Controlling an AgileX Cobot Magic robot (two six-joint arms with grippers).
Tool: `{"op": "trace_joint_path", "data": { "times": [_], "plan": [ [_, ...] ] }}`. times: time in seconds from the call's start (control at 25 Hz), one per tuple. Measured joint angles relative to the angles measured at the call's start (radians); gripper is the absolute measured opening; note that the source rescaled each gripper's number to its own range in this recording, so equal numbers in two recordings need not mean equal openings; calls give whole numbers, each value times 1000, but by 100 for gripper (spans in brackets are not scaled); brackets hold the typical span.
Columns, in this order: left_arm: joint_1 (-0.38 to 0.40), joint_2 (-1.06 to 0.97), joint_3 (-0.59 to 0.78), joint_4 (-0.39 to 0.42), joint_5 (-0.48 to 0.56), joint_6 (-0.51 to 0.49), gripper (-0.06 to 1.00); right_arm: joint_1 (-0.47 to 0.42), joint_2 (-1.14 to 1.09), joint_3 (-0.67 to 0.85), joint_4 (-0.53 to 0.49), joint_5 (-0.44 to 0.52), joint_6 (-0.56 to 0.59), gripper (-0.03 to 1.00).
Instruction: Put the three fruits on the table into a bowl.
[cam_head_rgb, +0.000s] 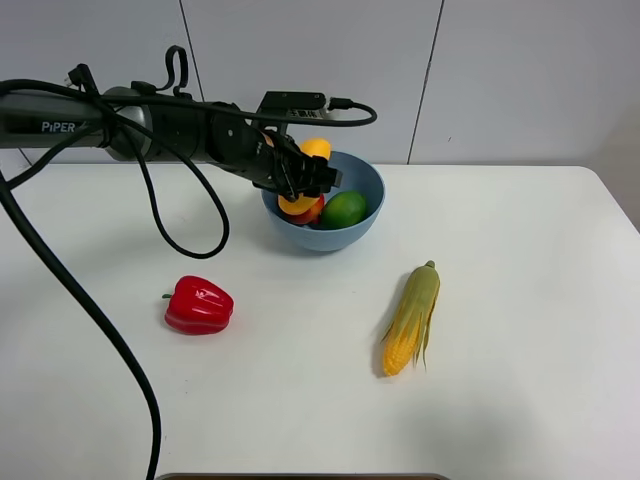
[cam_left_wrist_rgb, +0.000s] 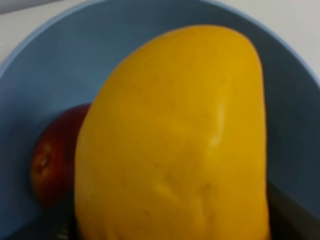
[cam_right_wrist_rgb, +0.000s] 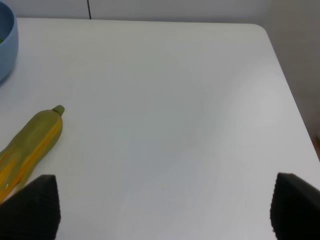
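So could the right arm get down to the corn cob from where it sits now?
Probably yes. The right gripper stands open over bare table, and the corn cob lies just beside one fingertip with nothing between. The left arm is busy over at the bowl.

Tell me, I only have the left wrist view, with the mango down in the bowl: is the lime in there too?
Observer: Yes, the lime lies in the bowl, beside the left gripper.
Operator: Anything outside the bowl?
Observer: The pepper and the corn, lying apart in front of it.
Operator: Where's the right gripper?
Observer: The right gripper hangs open above the table, near the corn.
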Motion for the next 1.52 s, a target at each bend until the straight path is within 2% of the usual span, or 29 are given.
{"op": "trace_joint_path", "data": {
  "times": [0.04,0.08,0.12,0.16,0.24,0.4,0.6,0.92,1.12,1.32,1.52],
  "plan": [
    [0,1,0,0,-2,0,21,0,0,0,0,0,0,51],
    [0,1,0,0,-4,0,46,0,0,0,0,0,0,51],
    [0,1,0,-1,-10,0,66,0,0,0,0,0,0,51],
    [0,0,0,-1,-12,0,81,0,0,0,0,0,0,51],
    [0,-2,0,-1,-9,0,94,0,0,0,0,0,0,51],
    [14,-47,0,4,53,3,98,0,0,0,0,0,0,51],
    [90,-183,0,57,256,4,98,0,0,0,0,0,0,51],
    [257,-373,0,122,672,4,98,0,0,0,0,0,0,51],
    [356,-475,0,202,909,4,98,0,0,0,0,0,0,51],
    [407,-605,28,306,996,4,98,0,0,0,0,0,0,51],
    [435,-787,148,339,1008,-14,98,0,0,0,0,0,0,51]
  ]
}}
